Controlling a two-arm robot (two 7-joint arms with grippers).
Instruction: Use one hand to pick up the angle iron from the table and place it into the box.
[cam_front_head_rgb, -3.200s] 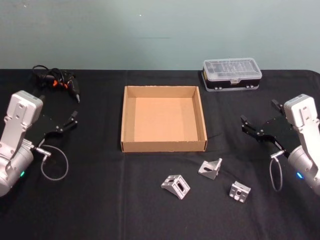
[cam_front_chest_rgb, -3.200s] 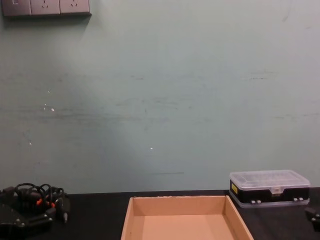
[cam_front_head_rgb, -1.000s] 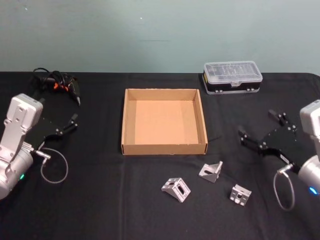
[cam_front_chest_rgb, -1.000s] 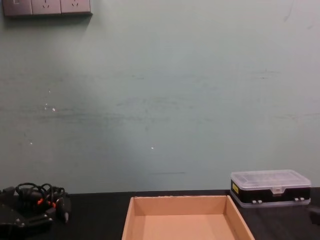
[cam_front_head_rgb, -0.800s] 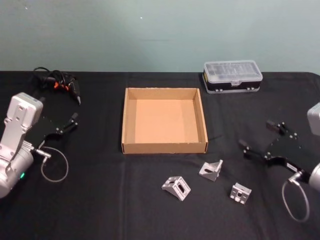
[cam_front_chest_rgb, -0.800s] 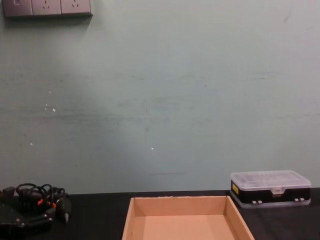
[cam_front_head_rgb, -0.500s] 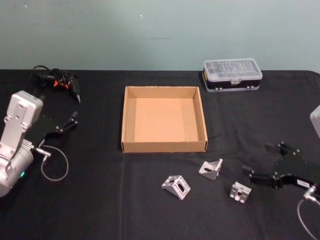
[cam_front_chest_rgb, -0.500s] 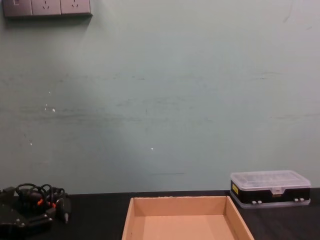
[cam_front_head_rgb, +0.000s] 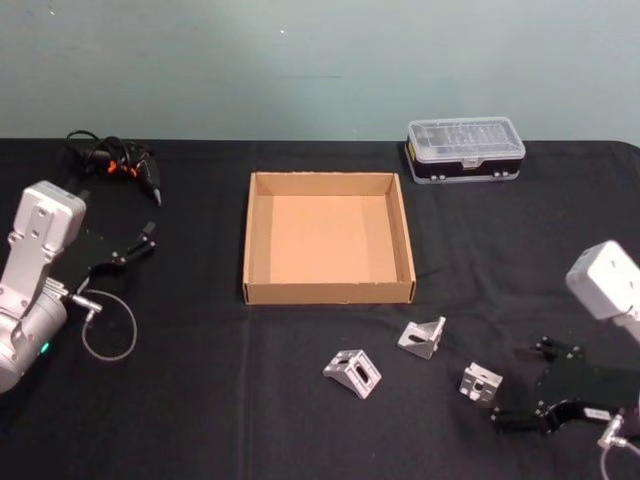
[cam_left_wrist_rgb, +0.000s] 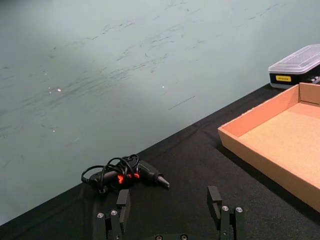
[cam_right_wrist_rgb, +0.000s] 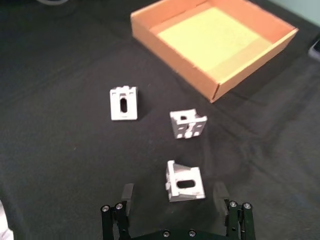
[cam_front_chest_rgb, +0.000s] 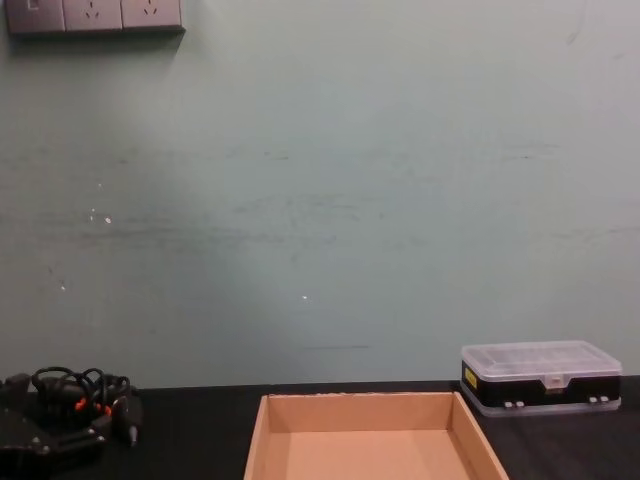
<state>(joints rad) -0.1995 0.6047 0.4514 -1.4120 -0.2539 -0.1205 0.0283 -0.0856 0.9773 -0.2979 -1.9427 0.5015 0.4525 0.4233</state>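
Three silver angle irons lie on the black table (cam_front_head_rgb: 200, 400) in front of the box: one at the left (cam_front_head_rgb: 352, 372), one in the middle (cam_front_head_rgb: 421, 338), one at the right (cam_front_head_rgb: 481, 384). The tan cardboard box (cam_front_head_rgb: 328, 292) stands open and holds nothing. My right gripper (cam_front_head_rgb: 508, 387) is low over the table just right of the right angle iron, open. In the right wrist view that angle iron (cam_right_wrist_rgb: 184, 182) sits between the spread fingers of the right gripper (cam_right_wrist_rgb: 173, 192). My left gripper (cam_front_head_rgb: 138, 245) is parked at the far left, open.
A clear-lidded black organiser case (cam_front_head_rgb: 464, 150) stands at the back right. A black tool with coiled cable (cam_front_head_rgb: 115, 165) lies at the back left. Bare black table stretches between the box and the left arm.
My right gripper has swung from beside the box toward the table's near edge and come to just right of the rightmost angle iron, staying open. The left arm has not moved.
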